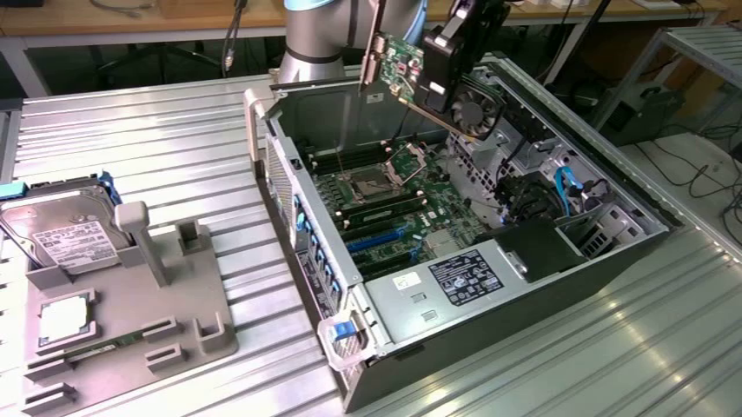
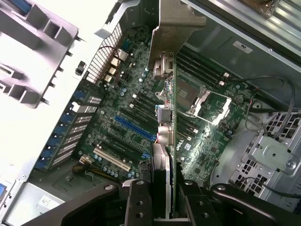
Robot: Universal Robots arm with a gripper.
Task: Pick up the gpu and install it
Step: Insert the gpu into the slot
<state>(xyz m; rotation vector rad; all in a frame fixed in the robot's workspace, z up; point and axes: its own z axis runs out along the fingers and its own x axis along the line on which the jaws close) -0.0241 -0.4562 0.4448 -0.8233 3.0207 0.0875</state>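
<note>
My gripper [image 1: 447,48] is shut on the gpu [image 1: 406,74] and holds it in the air above the back part of the open computer case [image 1: 347,347]. The card is tilted, showing a green board face, a black cooler with a fan [image 1: 473,109] and a narrow silver bracket [image 1: 368,52]. In the wrist view the gpu [image 2: 165,117] appears edge-on between my black fingers [image 2: 138,202], with its bracket [image 2: 175,33] at the far end. Under it lies the motherboard [image 2: 207,141] with a blue expansion slot [image 2: 134,129], also visible as the blue slot [image 1: 374,240].
A grey fixture tray [image 1: 174,330] at the exterior view's left carries a silver hard drive [image 1: 64,234] and a processor [image 1: 64,317]. Inside the case are the open processor socket [image 1: 377,182], a black power supply cover [image 1: 539,248] and blue cables [image 1: 568,187].
</note>
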